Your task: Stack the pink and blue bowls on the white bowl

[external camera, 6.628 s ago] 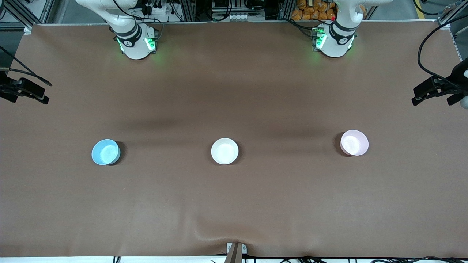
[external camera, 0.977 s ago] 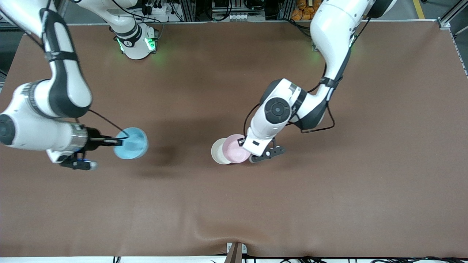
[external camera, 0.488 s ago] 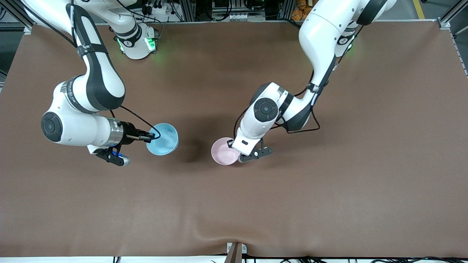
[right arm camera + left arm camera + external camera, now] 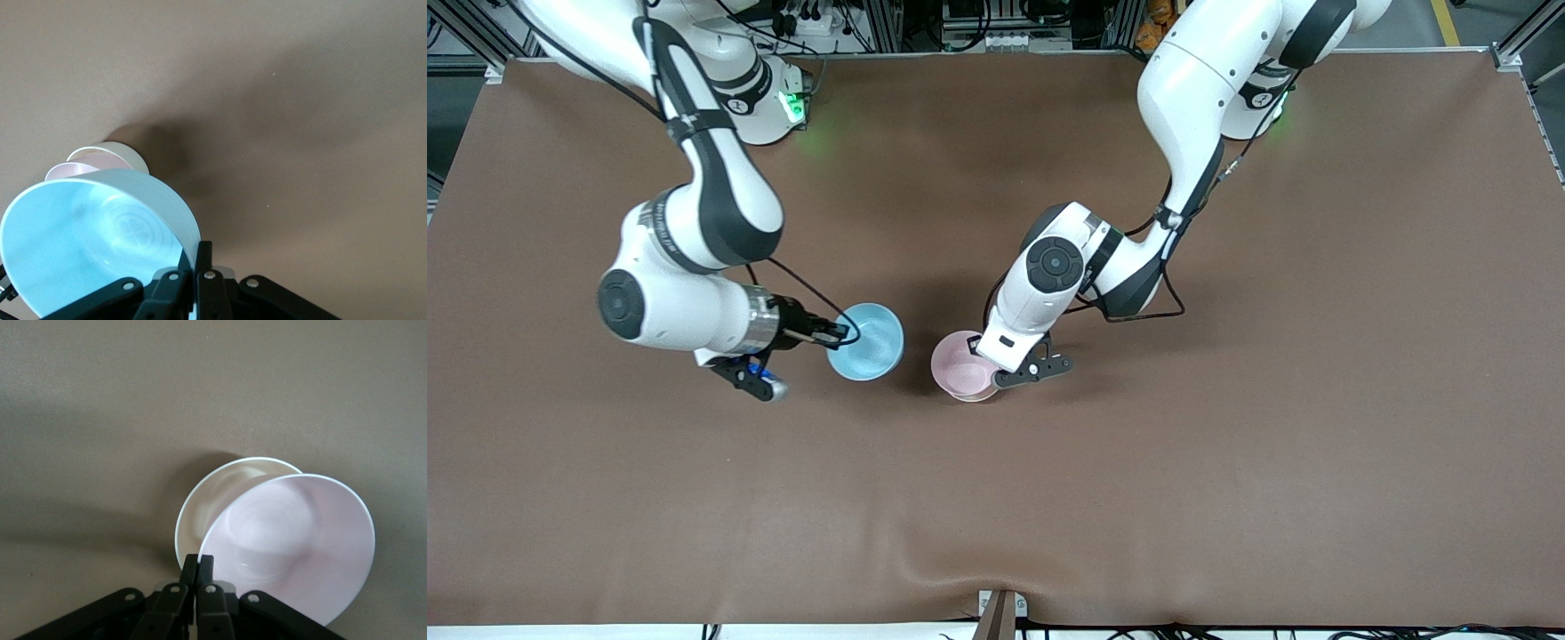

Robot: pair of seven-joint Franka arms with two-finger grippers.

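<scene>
Since half a second ago, the carried sky-blue bowl has been brought closer to the middle of the table. Nearest the front camera, the small glossy pale pink bowl is held by its rim in the clamped left gripper, tilted and partly lowered into the small glossy white bowl, which rests mid-table. Slightly farther back, the small glossy sky-blue bowl is gripped at its rim by the closed right gripper, just beside the pink one. Seating of the pink bowl is judged imminent, with the blue to follow.
</scene>
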